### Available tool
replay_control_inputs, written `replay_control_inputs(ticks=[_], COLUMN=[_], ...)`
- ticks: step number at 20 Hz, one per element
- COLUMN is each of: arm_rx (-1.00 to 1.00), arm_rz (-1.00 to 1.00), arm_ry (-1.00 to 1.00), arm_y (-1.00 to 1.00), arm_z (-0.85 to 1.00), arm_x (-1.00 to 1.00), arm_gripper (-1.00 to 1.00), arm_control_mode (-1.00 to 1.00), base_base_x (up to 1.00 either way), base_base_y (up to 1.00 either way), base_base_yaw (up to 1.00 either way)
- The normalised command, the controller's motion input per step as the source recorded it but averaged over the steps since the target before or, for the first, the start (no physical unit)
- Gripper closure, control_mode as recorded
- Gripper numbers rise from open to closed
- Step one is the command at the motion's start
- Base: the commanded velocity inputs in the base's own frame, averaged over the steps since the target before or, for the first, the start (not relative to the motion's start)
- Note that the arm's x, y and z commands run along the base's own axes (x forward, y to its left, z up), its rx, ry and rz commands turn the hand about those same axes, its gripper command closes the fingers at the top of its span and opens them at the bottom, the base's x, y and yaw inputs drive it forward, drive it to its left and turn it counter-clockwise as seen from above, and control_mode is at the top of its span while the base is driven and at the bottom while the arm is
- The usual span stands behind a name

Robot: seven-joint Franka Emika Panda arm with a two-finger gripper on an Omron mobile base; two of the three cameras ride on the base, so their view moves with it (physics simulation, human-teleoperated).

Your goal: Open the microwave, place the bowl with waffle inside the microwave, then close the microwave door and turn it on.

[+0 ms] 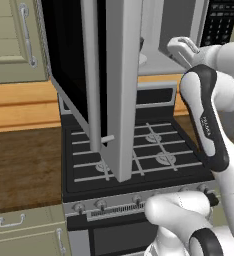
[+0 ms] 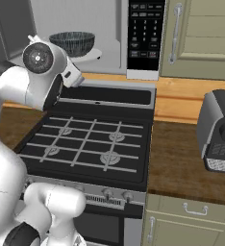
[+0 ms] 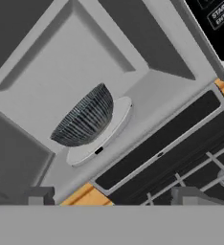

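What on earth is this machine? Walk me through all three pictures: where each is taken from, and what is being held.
It is a white robot arm in a rendered kitchen. Two pictures come from cameras behind the arm, to its left and right. The third looks along its hand, tilted.

The microwave sits above a black gas stove. The microwave door hangs wide open. Inside, the bowl sits on the white turntable; the waffle cannot be seen from here.

A coffee machine stands on the wooden counter.

The fingers stand open, holding nothing.

Beige cabinets (image 2: 201, 38), wooden counter (image 1: 24, 167), black gas stove (image 2: 85, 144), coffee machine (image 2: 219, 132)
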Motion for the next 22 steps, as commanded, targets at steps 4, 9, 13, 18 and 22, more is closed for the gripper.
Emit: replay_control_inputs(ticks=[4,9,13,18,22], arm_rx=[0.0,-0.01,-0.04,-0.03,-0.04], arm_rz=[0.0,0.01,0.07,0.07,0.0], arm_ry=[0.02,0.02,0.0,-0.03,-0.02], arm_y=[0.0,0.0,0.0,0.13,0.51], arm_z=[0.0,0.0,0.0,-0.01,0.0], arm_x=[-1.0,-1.0,-1.0,-1.0,-0.82], arm_gripper=[1.0,1.0,1.0,1.0,1.0], arm_control_mode=[-1.0,-1.0,-1.0,-1.0,-1.0], base_base_x=[0.0,0.0,0.0,0.0,0.0], base_base_y=[0.0,0.0,0.0,0.0,0.0], base_base_yaw=[0.0,0.0,0.0,0.0,0.0])
